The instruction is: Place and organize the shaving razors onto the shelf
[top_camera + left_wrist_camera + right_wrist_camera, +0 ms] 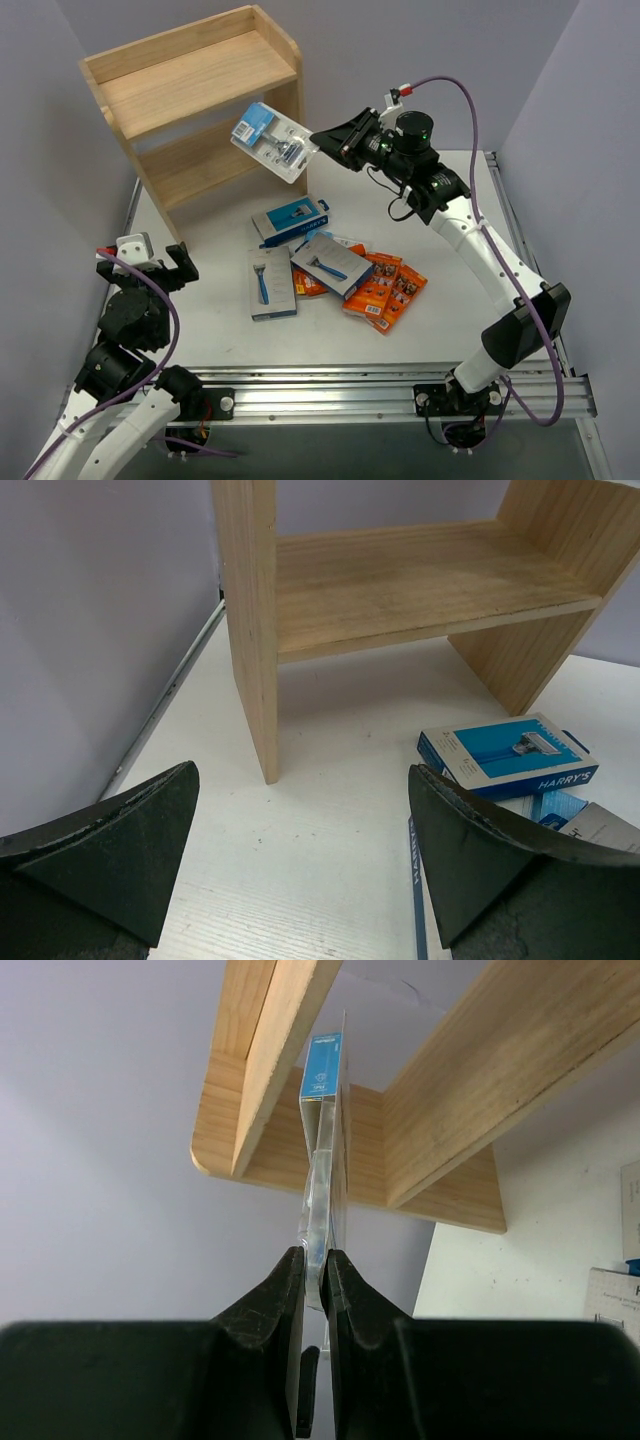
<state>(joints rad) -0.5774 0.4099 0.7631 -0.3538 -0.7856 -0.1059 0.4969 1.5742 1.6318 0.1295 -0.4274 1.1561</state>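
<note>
Holding clear blue-headed blister razor pack (268, 140) pinched in right end effector (320, 140), upper centre, beside light wooden two-tier shelf (190, 95); next likely sliding it onto a tier; left end effector (148, 268) spread, lower left.

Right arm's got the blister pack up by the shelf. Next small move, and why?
Probably ease the right gripper forward toward the shelf: it is shut on the blister pack, which hangs in the air in front of the shelf, resting on neither tier.
</note>
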